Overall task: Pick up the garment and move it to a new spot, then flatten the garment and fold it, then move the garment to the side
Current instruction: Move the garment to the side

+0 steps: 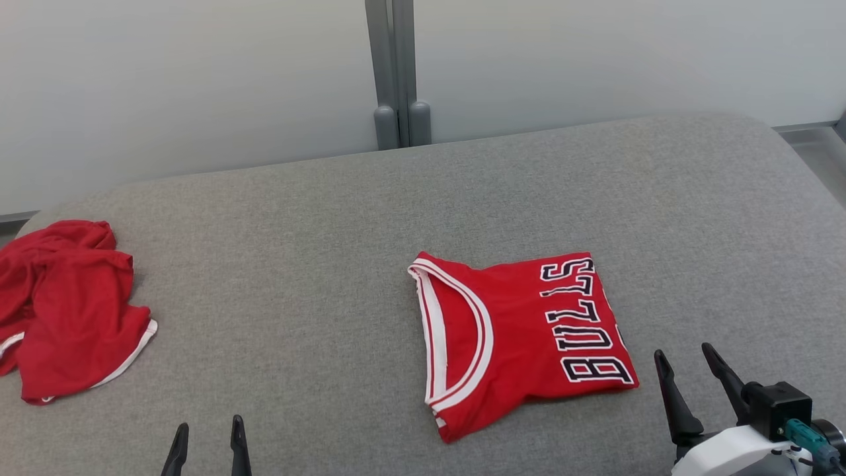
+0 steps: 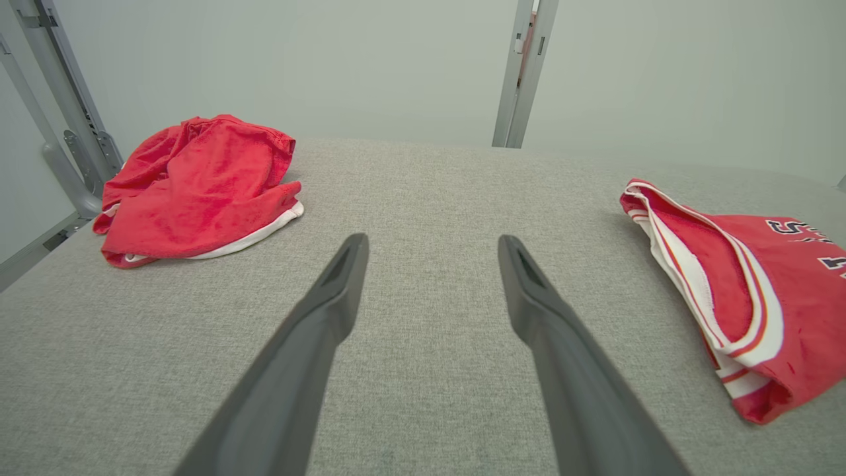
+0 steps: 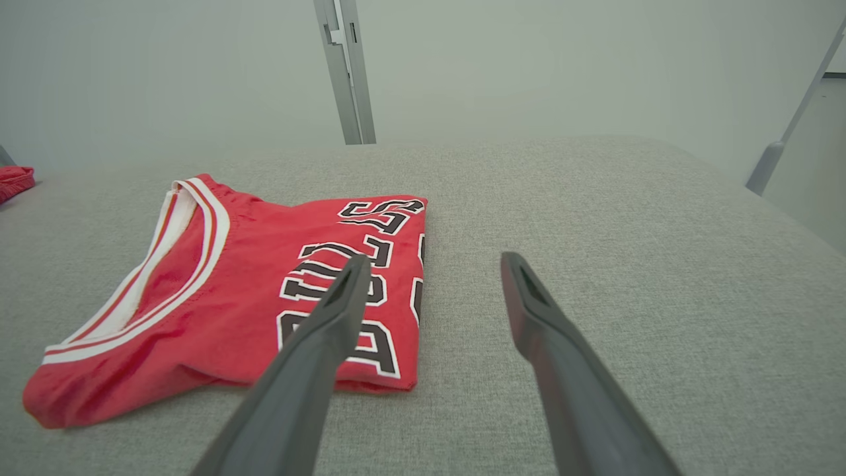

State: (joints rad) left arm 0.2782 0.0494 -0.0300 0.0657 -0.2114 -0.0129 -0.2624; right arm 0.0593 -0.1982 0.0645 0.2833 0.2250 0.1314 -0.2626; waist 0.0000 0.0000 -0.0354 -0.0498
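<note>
On grey padding, folded red garment (image 1: 522, 337) shows lettering.

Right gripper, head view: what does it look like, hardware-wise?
The right gripper has two long, dark, tapered fingers on a black block, backed by a white forearm shell with a teal fitting. The left gripper has matching dark fingers.

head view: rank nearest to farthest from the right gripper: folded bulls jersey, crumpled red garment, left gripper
Measured from the right gripper:
1. folded Bulls jersey, just to its left, mid-surface.
2. left gripper, across at the lower left, by the near edge.
3. crumpled red garment, at the far left and further back.
</note>
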